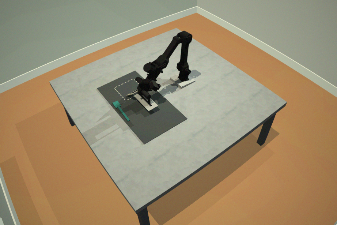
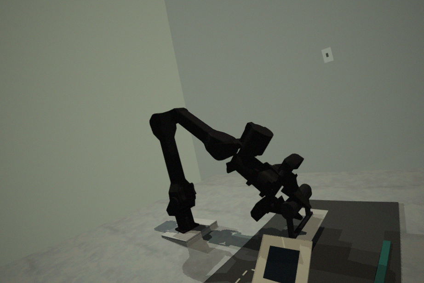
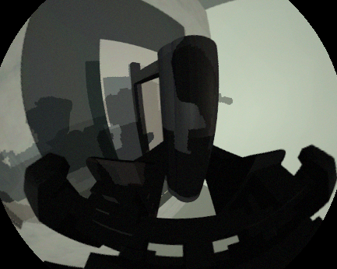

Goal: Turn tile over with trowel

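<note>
Between the claw's point(image 1: 144, 94) fingers a dark handle point(image 3: 193, 111) is held tight. The fingers are kept partly apart by it, so the claw is clamped on the trowel point(image 1: 148, 105). The trowel's pale flat blade is seen low on the mat point(image 1: 163, 119), right under the claw.

Just beside the claw, on the side away from the arm's base, the tile point(image 2: 282, 262) is found. It is tipped up on one edge, not flat. Its dark marked side is turned toward the exterior camera, so it is not yet faced down. Whether the blade tip is touching the tile cannot be told, because that spot is hidden by the claw.

Past the tile from the claw, the dashed outline point(image 1: 122, 83) is drawn on the mat. The tile's low edge is close to one side of it.

The tile is judged to be stiff, thin and flat, and likely smooth. It should not be grabbed. It is best pushed from under its raised edge by the blade. It could slide on the mat or drop back if the push is too quick.

Well apart from the claw, a green tool point(image 1: 122, 111) is left on the mat's edge.
</note>
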Robot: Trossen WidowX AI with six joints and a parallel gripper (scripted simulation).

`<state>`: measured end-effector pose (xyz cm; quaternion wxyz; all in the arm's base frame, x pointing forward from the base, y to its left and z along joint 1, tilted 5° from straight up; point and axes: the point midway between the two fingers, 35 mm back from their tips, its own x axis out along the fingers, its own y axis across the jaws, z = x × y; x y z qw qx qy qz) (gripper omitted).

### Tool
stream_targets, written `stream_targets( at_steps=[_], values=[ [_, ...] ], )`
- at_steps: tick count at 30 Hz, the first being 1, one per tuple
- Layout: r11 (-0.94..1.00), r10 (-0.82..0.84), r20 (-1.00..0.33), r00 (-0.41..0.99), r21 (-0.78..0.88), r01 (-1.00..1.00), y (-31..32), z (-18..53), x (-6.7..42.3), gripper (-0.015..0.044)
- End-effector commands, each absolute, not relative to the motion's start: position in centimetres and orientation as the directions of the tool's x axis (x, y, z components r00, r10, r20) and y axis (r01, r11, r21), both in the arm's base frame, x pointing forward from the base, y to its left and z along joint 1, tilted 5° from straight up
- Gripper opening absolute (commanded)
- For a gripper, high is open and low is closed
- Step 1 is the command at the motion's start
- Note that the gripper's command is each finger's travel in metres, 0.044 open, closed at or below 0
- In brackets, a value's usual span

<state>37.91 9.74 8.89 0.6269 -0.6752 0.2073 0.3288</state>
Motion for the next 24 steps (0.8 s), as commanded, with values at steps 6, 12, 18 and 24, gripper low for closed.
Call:
stream_targets(
  at_steps=[6, 12, 18, 24],
  values=[
    [-0.127, 0.134, -0.683, 0.718, -0.73, -0.671, 7.5, 10.7, 38.8, 0.0],
    [-0.128, 0.133, -0.683, 0.718, -0.73, -0.671, 5.9, 10.7, 39.1, 0.0],
    [-0.129, 0.132, -0.683, 0.718, -0.73, -0.671, 4.4, 10.4, 39.3, 0.0],
    [-0.13, 0.131, -0.683, 0.718, -0.73, -0.671, 4.0, 10.2, 39.4, 0.0]
  ],
)
